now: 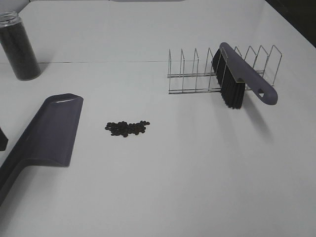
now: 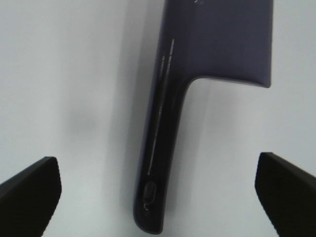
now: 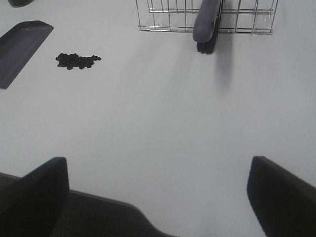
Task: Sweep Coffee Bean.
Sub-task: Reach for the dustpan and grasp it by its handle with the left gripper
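The coffee bean (image 1: 127,128) cluster lies loose on the white table (image 1: 177,173), a little right of the purple dustpan (image 1: 47,131); the right wrist view also shows the coffee bean (image 3: 76,60) pile. A purple brush (image 1: 242,79) with black bristles leans in a wire rack (image 1: 192,74). My left gripper (image 2: 157,165) hangs open above the dustpan handle (image 2: 155,163), one finger to each side, not touching it. My right gripper (image 3: 158,165) is open over bare table, well short of the brush (image 3: 207,22), holding nothing.
A tall clear jar (image 1: 19,47) of dark beans stands at the back left. The dustpan's mouth faces away toward the back of the table. A dark edge (image 3: 98,217) shows below the right gripper.
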